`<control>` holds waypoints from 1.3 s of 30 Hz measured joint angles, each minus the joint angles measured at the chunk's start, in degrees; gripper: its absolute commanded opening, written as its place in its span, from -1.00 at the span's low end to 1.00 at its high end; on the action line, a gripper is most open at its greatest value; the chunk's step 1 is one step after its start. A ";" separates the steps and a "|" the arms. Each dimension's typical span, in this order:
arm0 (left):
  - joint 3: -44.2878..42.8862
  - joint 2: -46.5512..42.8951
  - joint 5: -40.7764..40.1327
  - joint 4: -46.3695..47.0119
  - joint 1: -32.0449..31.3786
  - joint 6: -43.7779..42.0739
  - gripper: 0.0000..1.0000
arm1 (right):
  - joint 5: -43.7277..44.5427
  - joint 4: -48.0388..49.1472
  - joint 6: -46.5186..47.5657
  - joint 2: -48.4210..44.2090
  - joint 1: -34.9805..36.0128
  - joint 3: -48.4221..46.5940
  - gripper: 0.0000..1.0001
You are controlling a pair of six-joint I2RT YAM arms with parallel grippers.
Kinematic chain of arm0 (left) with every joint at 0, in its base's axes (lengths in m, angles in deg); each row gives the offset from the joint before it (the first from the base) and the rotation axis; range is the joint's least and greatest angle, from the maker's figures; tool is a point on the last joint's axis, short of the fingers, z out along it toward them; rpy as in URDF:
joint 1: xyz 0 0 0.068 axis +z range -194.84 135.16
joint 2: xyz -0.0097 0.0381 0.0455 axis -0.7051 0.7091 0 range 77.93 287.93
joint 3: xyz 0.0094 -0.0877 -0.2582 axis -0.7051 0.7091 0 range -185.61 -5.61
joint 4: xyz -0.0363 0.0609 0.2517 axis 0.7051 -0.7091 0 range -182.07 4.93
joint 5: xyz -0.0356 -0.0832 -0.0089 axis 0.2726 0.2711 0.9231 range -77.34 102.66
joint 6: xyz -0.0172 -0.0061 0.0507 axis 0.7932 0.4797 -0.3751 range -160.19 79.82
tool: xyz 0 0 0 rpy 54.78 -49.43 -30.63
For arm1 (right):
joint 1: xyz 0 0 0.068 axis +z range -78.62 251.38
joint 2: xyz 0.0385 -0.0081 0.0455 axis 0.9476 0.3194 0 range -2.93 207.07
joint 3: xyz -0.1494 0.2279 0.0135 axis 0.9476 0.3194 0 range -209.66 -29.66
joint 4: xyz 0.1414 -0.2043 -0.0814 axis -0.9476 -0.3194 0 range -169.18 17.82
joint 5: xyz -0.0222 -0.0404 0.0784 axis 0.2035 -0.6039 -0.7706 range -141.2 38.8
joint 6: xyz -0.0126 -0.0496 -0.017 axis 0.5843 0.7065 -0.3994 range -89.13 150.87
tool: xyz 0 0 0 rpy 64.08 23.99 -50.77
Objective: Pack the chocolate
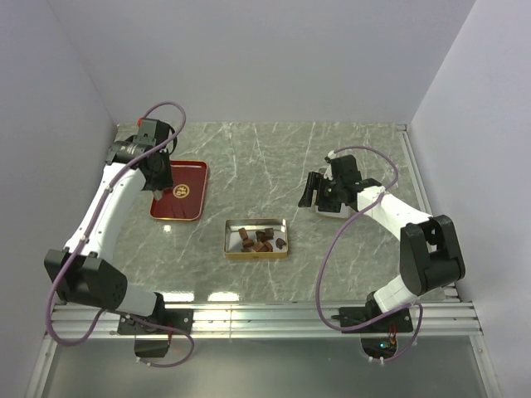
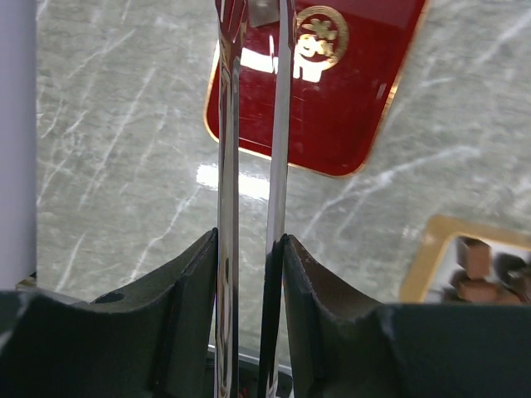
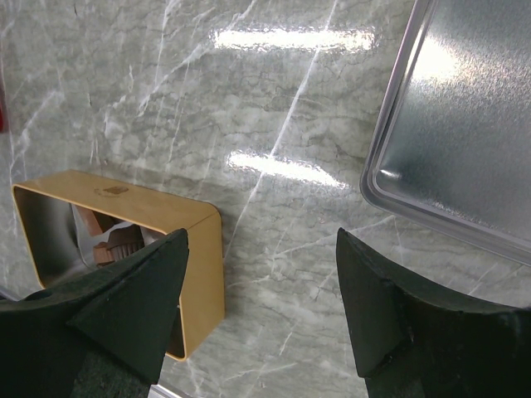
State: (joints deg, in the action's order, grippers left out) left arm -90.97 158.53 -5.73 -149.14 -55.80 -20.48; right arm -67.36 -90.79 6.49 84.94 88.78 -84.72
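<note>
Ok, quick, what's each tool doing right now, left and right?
The left tool is shut on the metal tongs.
The right tool is open, holding nothing.

red lid [image 2: 332, 108]: cut off by the top edge in the left wrist view; two strips of it lie behind the tweezers [image 2: 228, 166] (as does the left side of its gold emblem [image 2: 325, 33]).
tweezers: far ends run out at the top edge; near ends run between the fingers of the left claw [image 2: 249, 240] and out at the bottom edge.
gold tin [image 2: 427, 249]: only a corner shows here, the rest lost to the right edge and the claw's body; in the right wrist view a finger of the right claw [image 3: 261, 239] covers its near side.
chocolate [image 1: 259, 239]: separate pieces seen from above; only slivers show at the wrists.
silver tray [image 3: 465, 124]: cut by the top and right edges.
</note>
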 measured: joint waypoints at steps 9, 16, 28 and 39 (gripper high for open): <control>0.35 3.69 -0.33 3.08 1.36 -1.66 -0.17 | 0.02 0.00 0.22 0.02 0.00 0.00 0.57; 3.65 4.37 -0.31 5.14 1.62 -2.03 -0.17 | 0.02 -0.07 0.26 0.24 0.00 -0.17 0.57; 7.37 5.29 0.20 7.63 2.29 -2.21 -0.17 | 0.02 -0.13 0.33 0.90 0.00 -0.46 0.57; 9.11 6.03 0.55 10.27 3.37 -3.65 -0.17 | 0.02 -0.42 0.46 1.16 0.09 -0.87 0.57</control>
State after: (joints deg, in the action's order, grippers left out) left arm -81.86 164.56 -5.19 -138.87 -52.43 -24.13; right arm -67.34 -91.21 6.95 86.10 88.87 -85.60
